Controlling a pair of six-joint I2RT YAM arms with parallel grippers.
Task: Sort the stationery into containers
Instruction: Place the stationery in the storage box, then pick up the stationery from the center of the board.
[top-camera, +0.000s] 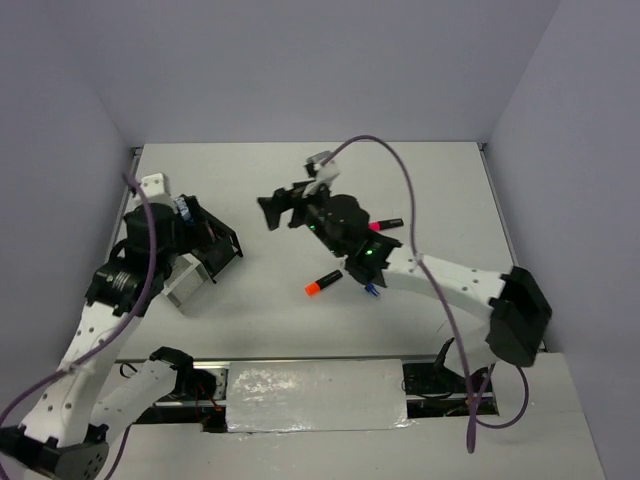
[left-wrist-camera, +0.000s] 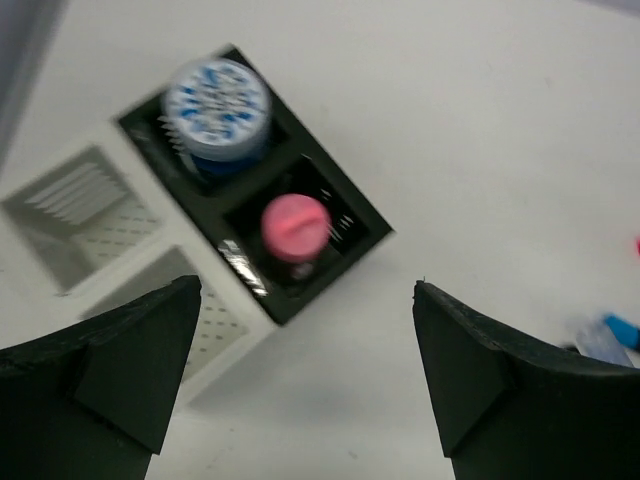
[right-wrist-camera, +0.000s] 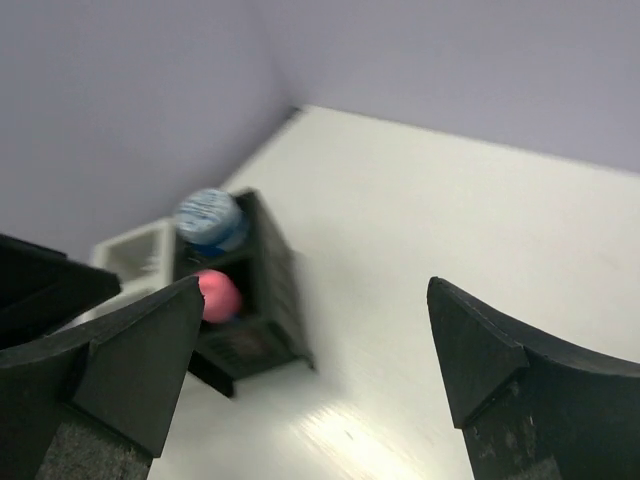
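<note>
On the left of the tabletop (top-camera: 440, 190) sits the organizer (top-camera: 185, 283): a black box (left-wrist-camera: 300, 148) with two square compartments, joined to a white-grey box (left-wrist-camera: 100, 225) with slotted walls. One black compartment holds a round roll (left-wrist-camera: 217, 105) whose top is white with a blue pattern. The other holds a pink cylinder (left-wrist-camera: 295, 225) standing on end. My left tool (left-wrist-camera: 305, 300) hovers over the black box, released and grasping nothing. My right tool (right-wrist-camera: 315, 290) hangs above mid-tabletop facing the organizer, also released and empty. Short black markers lie by my right arm: an orange marker (top-camera: 323, 283), a pink marker (top-camera: 385, 224), and a blue marker (top-camera: 370, 290) partly hidden under the arm.
</note>
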